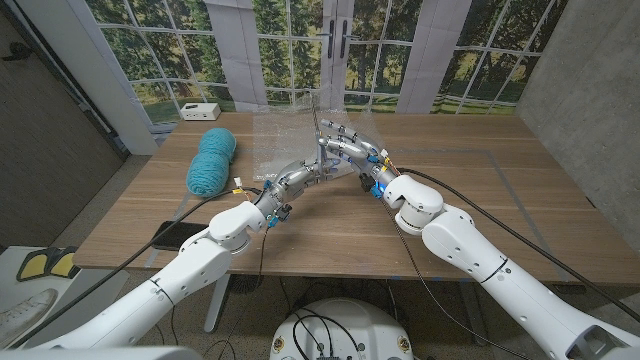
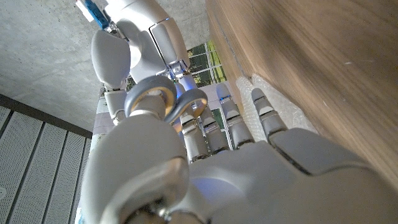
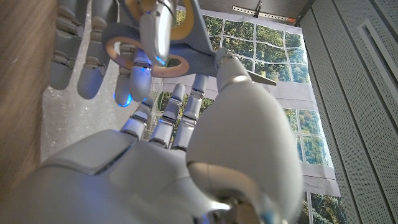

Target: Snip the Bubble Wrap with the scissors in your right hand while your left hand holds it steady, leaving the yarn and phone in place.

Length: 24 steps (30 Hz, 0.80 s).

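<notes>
The clear bubble wrap (image 1: 280,140) lies on the wooden table (image 1: 470,190) at mid-table. My right hand (image 1: 352,150) holds the grey scissors (image 1: 323,140) over the wrap, thin blades pointing away from me. In the right wrist view my right hand (image 3: 155,174) reaches its fingers up to the scissors' handle rings (image 3: 186,43). My left hand (image 1: 305,175) meets it from the left. Its fingers (image 2: 267,118) stretch out above the bubble wrap (image 2: 280,102), and its thumb touches the handle rings (image 2: 158,99). The teal yarn (image 1: 213,163) and the black phone (image 1: 180,234) lie to the left.
A small white box (image 1: 199,110) stands at the table's far left corner. The yarn lies close to the wrap's left edge. The phone sits at the near left edge beside my left arm. Bare wood stretches to the right of my right arm.
</notes>
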Tool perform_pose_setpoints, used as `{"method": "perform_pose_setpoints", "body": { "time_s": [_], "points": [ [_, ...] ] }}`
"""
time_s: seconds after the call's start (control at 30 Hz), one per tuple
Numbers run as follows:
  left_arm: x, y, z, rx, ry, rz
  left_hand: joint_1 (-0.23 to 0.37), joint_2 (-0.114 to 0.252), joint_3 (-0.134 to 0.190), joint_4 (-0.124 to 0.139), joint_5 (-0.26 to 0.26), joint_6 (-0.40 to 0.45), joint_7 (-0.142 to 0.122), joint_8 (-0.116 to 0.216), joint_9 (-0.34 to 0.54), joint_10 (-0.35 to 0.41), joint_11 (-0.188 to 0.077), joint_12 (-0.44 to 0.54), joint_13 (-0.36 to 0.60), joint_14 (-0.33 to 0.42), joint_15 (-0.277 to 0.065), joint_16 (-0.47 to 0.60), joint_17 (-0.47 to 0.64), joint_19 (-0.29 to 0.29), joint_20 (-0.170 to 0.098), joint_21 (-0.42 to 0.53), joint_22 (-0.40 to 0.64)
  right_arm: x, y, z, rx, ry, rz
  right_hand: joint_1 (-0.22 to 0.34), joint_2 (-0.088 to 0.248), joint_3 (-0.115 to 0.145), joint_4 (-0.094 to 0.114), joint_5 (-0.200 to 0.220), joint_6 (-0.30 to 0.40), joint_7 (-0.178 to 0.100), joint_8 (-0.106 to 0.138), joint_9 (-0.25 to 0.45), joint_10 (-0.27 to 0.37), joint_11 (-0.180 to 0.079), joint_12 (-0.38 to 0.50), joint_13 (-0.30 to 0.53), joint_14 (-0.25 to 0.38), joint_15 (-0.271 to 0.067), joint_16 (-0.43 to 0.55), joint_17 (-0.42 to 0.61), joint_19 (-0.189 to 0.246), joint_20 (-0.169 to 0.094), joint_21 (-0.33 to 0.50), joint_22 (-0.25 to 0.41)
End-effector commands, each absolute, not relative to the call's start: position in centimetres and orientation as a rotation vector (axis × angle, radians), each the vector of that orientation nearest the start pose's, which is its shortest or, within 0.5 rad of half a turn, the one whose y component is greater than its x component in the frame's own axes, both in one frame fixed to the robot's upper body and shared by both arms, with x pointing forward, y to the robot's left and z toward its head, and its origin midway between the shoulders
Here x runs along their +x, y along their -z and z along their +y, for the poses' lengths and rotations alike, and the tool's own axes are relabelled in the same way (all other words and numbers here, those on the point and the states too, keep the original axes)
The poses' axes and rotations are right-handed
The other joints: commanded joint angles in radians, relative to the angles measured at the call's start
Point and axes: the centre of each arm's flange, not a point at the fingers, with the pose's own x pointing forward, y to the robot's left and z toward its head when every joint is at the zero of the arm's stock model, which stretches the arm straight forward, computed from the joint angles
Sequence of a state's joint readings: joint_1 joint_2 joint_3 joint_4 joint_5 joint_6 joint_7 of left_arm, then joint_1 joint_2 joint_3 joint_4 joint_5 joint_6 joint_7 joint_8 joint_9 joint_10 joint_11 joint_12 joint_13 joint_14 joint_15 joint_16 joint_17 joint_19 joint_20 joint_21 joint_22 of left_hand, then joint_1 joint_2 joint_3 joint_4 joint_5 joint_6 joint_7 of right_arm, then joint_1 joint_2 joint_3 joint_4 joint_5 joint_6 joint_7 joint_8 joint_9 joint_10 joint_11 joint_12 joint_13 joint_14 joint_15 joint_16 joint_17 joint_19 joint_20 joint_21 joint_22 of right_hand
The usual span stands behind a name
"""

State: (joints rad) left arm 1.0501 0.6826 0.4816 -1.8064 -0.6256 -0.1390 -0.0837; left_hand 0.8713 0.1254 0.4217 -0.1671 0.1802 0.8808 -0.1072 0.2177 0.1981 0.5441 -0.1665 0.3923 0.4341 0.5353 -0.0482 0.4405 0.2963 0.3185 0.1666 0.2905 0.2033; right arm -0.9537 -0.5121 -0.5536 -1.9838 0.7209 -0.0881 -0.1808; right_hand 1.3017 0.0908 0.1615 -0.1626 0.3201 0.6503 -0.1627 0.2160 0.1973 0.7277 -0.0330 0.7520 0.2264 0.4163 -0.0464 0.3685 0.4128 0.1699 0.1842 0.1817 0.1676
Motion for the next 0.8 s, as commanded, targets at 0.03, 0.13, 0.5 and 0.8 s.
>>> {"method": "perform_pose_setpoints", "body": {
  "time_s": [0.03,0.13,0.5,0.8],
  "points": [
    [55.4,6.5,16.2,0.062,0.650,-0.517,0.102,0.038,-0.014,-0.008,0.003,0.027,0.015,0.006,0.012,0.023,-0.017,0.068,0.088,0.085,-0.133,0.088,0.082,0.089,-0.029,0.068,0.036,52.3,0.3,-8.0,0.121,-0.595,-0.497,0.007,0.002,0.002,0.005,0.008,0.008,0.001,-0.005,0.006,0.185,-0.182,0.003,0.004,0.007,-0.182,-0.005,0.002,0.010,-0.001,0.008,-0.001],
    [55.4,6.7,16.1,0.032,0.658,-0.511,0.140,0.033,-0.027,-0.009,0.004,0.052,0.026,0.017,0.029,0.034,-0.015,0.123,0.148,0.129,-0.158,0.145,0.142,0.117,-0.042,0.110,0.066,52.3,0.3,-8.0,0.120,-0.596,-0.498,0.007,0.002,0.001,0.005,0.008,0.009,0.001,-0.005,0.006,0.184,-0.182,0.003,0.003,0.008,-0.182,-0.006,0.002,0.011,-0.003,0.008,-0.001],
    [55.5,7.4,16.5,-0.088,0.619,-0.462,0.238,0.007,-0.094,-0.001,0.009,0.064,0.027,0.076,0.159,-0.002,-0.007,0.337,0.420,0.104,-0.163,0.290,0.373,0.053,-0.038,0.199,0.162,52.7,-0.1,-8.5,0.146,-0.578,-0.502,0.006,0.003,0.001,0.006,0.008,0.011,-0.001,-0.006,0.006,0.183,-0.182,0.003,0.002,0.011,-0.181,-0.005,0.003,0.017,-0.007,0.009,0.000],
    [55.7,7.8,16.8,-0.141,0.578,-0.446,0.279,0.008,-0.163,0.006,0.013,0.045,0.026,0.137,0.306,-0.063,-0.036,0.536,0.704,0.046,-0.158,0.482,0.588,0.031,-0.040,0.256,0.189,53.3,-0.4,-8.8,0.161,-0.557,-0.502,0.006,0.004,0.000,0.006,0.008,0.010,-0.002,-0.007,0.007,0.182,-0.183,0.003,0.002,0.015,-0.182,-0.005,0.004,0.025,-0.007,0.010,0.000]
  ]
}}
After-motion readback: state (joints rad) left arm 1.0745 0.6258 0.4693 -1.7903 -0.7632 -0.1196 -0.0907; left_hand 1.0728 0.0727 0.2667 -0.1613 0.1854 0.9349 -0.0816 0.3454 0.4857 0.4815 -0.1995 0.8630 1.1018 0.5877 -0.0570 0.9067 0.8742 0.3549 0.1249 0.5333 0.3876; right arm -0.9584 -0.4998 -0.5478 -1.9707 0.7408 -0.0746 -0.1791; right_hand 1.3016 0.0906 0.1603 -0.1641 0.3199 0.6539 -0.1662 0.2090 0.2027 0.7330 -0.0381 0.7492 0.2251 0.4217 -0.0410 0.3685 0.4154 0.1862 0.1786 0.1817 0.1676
